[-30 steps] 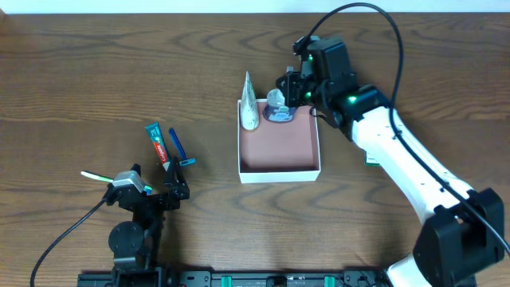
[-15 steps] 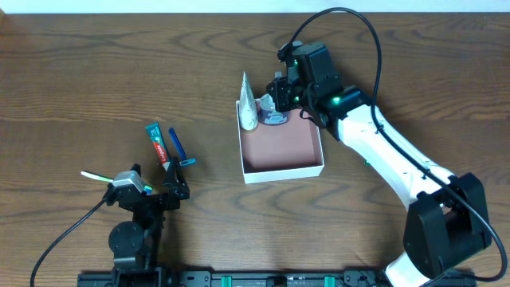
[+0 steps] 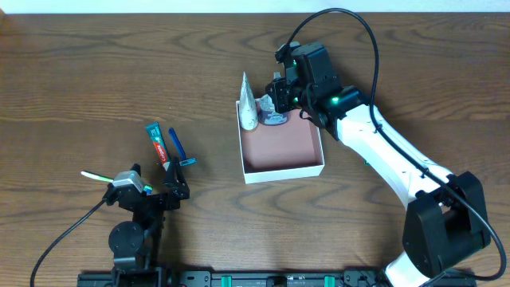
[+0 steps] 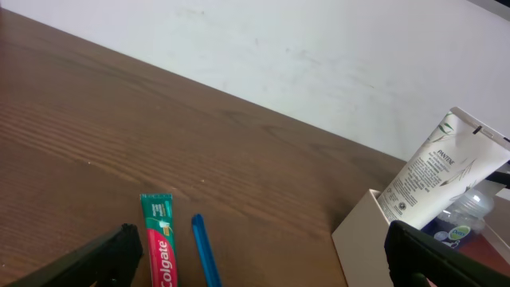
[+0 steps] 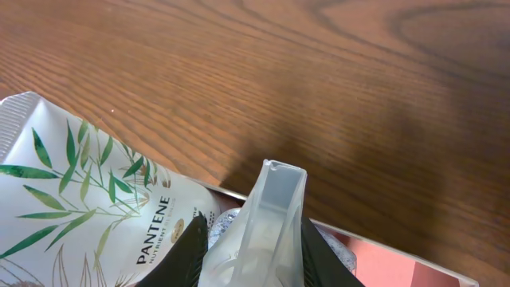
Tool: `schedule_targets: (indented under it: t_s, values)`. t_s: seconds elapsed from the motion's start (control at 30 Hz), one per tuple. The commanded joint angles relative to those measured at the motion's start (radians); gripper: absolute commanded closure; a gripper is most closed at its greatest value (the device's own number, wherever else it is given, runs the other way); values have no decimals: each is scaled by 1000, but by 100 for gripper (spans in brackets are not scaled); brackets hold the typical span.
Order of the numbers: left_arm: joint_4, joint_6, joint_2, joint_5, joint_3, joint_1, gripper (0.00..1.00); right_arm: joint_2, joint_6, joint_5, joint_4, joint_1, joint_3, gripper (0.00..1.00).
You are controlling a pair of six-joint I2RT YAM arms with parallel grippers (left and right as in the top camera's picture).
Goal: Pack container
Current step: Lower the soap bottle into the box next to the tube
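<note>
Translucent item (image 5: 263,207) cropped, container (image 3: 283,151) corner hidden

Right gripper (image 3: 278,97) is over the far edge of the white box (image 3: 284,148), clamped on a small bluish bottle (image 3: 276,114) just beside the white tube (image 3: 249,107) leaning in the far-left corner. The pink floor is otherwise bare. Down at the near left, the left gripper (image 3: 159,183) hangs wide apart above the table (image 3: 96,72), near a toothpaste tube (image 3: 157,143) and blue razor (image 3: 178,148).
</note>
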Motion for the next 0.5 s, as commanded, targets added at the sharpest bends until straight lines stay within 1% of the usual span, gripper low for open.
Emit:
schedule_targets:
  t_s: [0.0,0.1,0.27,0.47]
  values:
    - [-15,9,-5,0,-27,7,2,0,-24,-6,21,11,21,80]
    - [-15,9,-5,0,-27,7,2,0,-24,-6,21,11,21,78]
    - [-15,9,-5,0,-27,7,2,0,-25,-6,20,12,21,68]
    - [-15,9,-5,0,-27,7,2,0,-31,-6,21,18,21,67]
